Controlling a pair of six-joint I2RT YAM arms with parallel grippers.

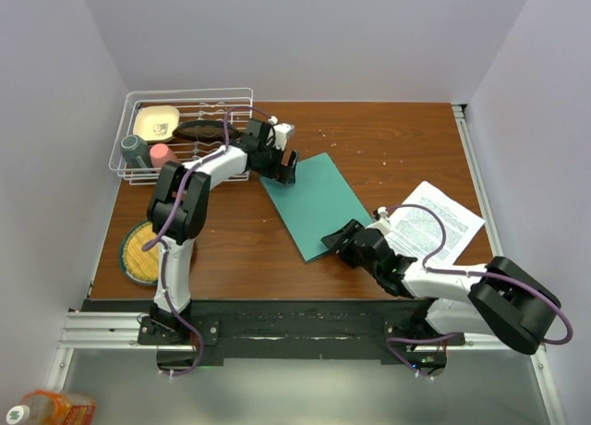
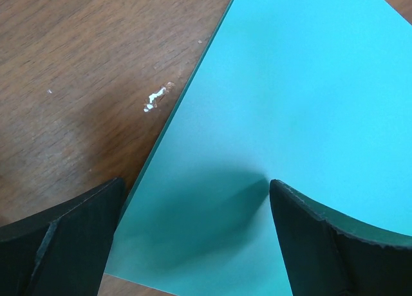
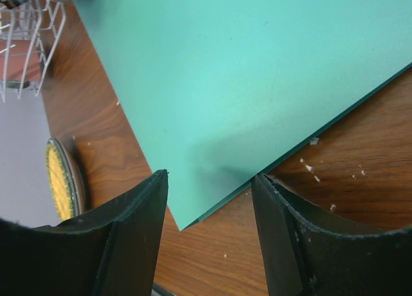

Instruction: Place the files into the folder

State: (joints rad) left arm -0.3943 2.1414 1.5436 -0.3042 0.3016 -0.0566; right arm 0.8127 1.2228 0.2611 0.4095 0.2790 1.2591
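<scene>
- The folder (image 1: pixel 319 203) lies closed and flat on the table (image 1: pixel 397 148). Its long axis runs from far to near and leans slightly rightward toward the near end.
- The left end effector (image 1: pixel 288 166) sits at the folder's far-left corner. Its fingers are spread wide, one over bare wood and one over teal card, and it holds nothing.
- The right end effector (image 1: pixel 334 240) is low at the folder's near corner, about half open and also empty, and the corner tip points between its fingers.
- The files (image 1: pixel 443 224) lie right of the folder, partly under the right arm, which is the nearer one.
- The cover probably has to be lifted first, and thin card flat on wood gives little edge to catch.
- A wire rack (image 1: pixel 185 93) stands left of the folder's far end, and a yellow plate (image 1: pixel 140 251) lies well left of its near end.
</scene>
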